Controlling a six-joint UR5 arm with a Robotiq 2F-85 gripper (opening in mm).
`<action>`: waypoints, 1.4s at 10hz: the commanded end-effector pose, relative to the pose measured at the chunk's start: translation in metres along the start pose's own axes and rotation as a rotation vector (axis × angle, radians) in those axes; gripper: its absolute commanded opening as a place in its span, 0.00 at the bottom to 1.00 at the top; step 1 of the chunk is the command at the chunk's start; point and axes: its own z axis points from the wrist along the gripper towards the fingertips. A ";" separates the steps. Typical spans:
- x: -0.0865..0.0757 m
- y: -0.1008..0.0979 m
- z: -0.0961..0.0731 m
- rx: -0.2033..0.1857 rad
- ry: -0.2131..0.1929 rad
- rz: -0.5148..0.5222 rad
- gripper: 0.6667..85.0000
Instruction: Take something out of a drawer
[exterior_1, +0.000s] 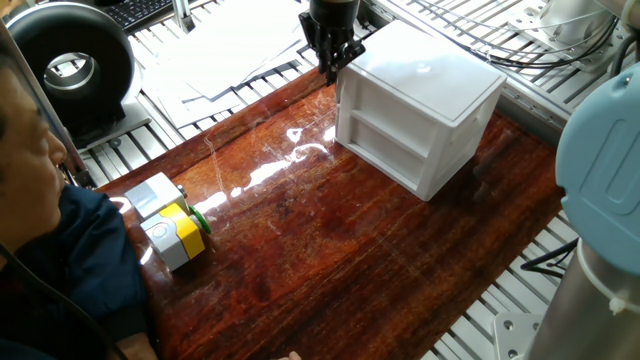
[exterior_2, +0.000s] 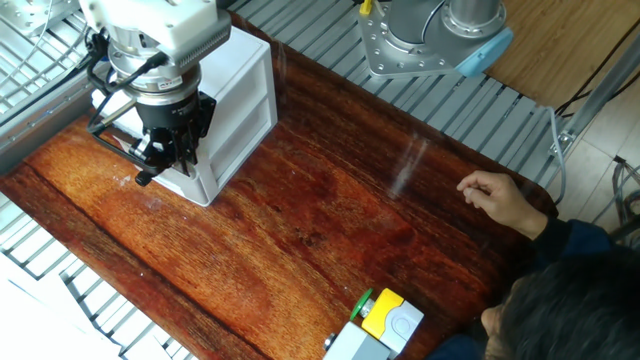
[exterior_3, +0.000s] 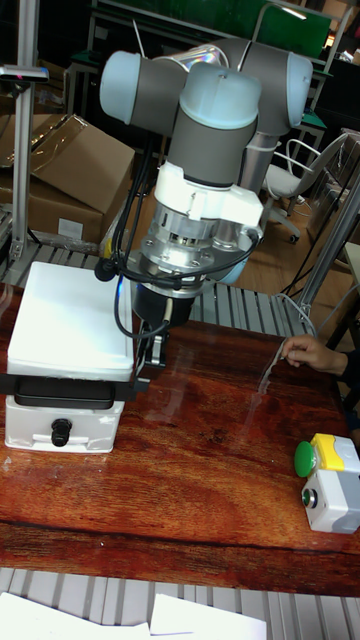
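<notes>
arm: UR5, wrist pointing straight down | gripper (exterior_2: 170, 160): black fingers (exterior_1: 331, 62) vertical, held about level with the drawer box's top | jaw gap: cannot be made out | grasp: nothing visibly held

The drawer (exterior_1: 385, 150) hides its contents; pincer (exterior_2: 168, 158) tips unclear.
</notes>
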 end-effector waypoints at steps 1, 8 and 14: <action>0.001 -0.004 -0.001 0.016 -0.006 0.001 0.23; 0.002 -0.009 -0.002 0.034 -0.003 0.025 0.00; 0.002 -0.013 0.000 0.040 0.007 0.004 0.00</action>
